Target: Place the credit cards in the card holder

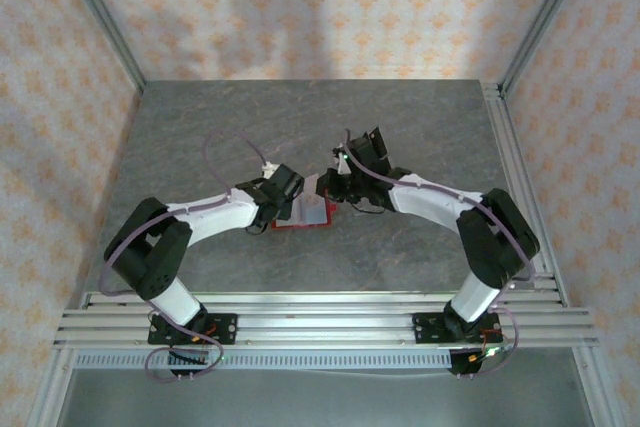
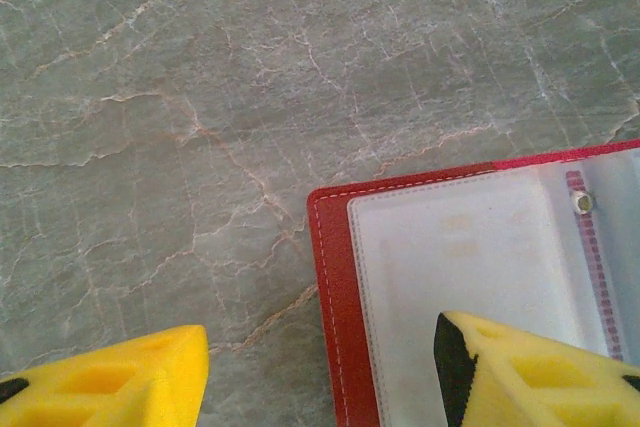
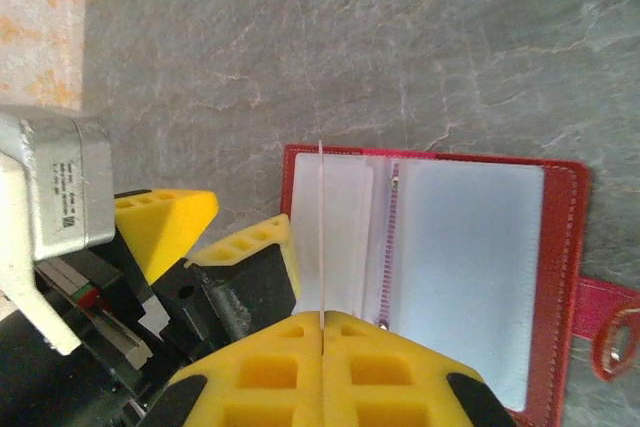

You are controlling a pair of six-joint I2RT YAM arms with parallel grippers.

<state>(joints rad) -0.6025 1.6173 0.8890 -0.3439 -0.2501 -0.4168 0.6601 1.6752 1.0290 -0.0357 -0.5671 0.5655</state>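
**Plainly: one card pinched above the open holder**

The card holder (image 3: 470, 267) lies open and flat on the grey stone-patterned table (image 2: 150, 97), near its middle, between the two arms. Its red cover frames clear plastic pockets, and a red strap tab (image 3: 612, 319) sticks out from one side.

The right gripper (image 3: 322, 332) is clenched on a credit card (image 3: 321, 237). The right wrist camera sees the card edge-on, as a thin pale line running out from between the closed yellow fingertips. That line crosses the pocket leaf on the side away from the strap, nearer its outer side than the spine, and ends at the holder's far red edge. Whether the card's lower edge touches the plastic or hangs above it, I cannot tell.

The left gripper (image 2: 320, 332) is released, with its yellow jaws standing well apart and nothing between them. It straddles the holder's red border on that same leaf. One finger (image 2: 530, 372) sits over the clear pocket and the other (image 2: 120, 382) is over bare table beside the holder. From the right wrist camera, the finger over the pocket lies just beside the held card.
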